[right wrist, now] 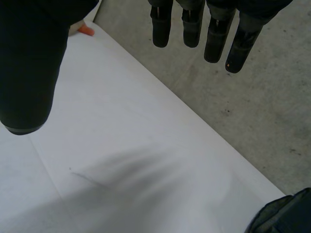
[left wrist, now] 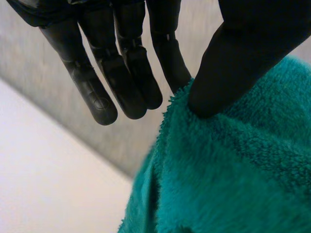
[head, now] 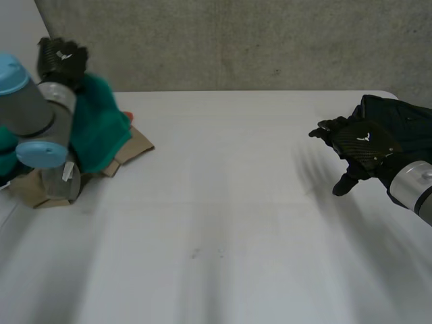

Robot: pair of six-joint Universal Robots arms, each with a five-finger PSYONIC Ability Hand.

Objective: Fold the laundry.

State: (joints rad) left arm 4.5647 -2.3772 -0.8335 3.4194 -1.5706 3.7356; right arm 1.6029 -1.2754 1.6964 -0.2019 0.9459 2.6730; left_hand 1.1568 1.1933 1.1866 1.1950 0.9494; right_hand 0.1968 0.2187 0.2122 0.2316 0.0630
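The towel (head: 101, 131) is hanging at the far left of the table (head: 223, 202). Its upper edge is sitting pinched between the thumb and fingers of the left hand (head: 61, 59), and its lower part is hanging in front of a piece of cardboard (head: 131, 145). The right hand (head: 358, 145) is hovering over the table's right side, holding nothing. Another cloth (head: 405, 121) is lying just behind it at the far right edge.

You've got 1 fluffy teal towel (head: 101, 131) hanging at the white table's (head: 223, 202) far-left corner; 1 dark garment (head: 408, 115) lies crumpled at its far-right corner.
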